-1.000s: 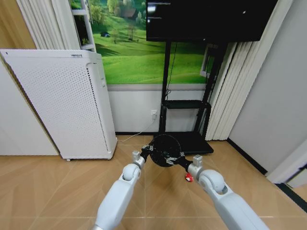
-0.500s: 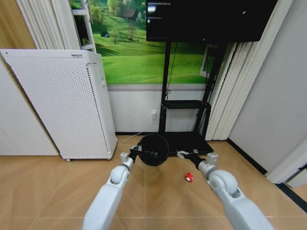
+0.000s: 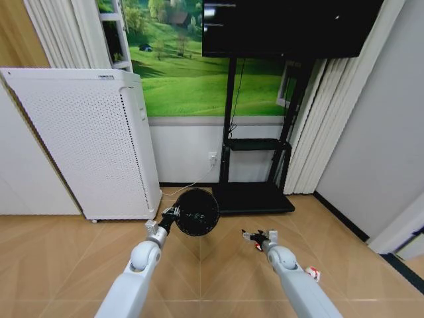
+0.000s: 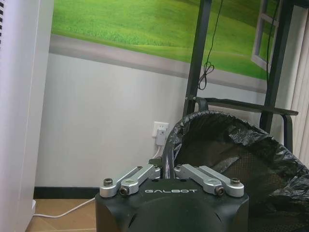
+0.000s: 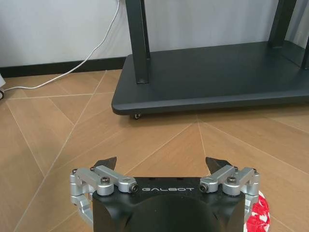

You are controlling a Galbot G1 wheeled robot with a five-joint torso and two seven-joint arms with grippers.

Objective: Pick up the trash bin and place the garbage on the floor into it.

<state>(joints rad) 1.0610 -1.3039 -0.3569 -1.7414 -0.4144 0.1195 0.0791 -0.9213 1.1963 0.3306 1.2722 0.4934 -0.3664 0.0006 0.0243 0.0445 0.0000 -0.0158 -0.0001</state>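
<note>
The left gripper (image 3: 169,213) is clamped on the rim of the trash bin (image 3: 197,212), which is held off the floor to the right of the white air purifier (image 3: 86,142), its mouth tilted toward the camera. A black liner bag (image 4: 231,159) is seen inside; no contents can be made out. The right gripper (image 3: 256,236) is held low over the wooden floor with its fingers spread apart. A red wad (image 5: 257,215) lies just beside it, and a red-and-white wad (image 3: 313,272) lies farther right. The black TV stand base (image 5: 212,72) stands beyond.

wood floor (image 3: 66,258) carries air purifier (image 3: 86,146), tv stand base (image 5: 212,72), red wad (image 5: 256,217).
</note>
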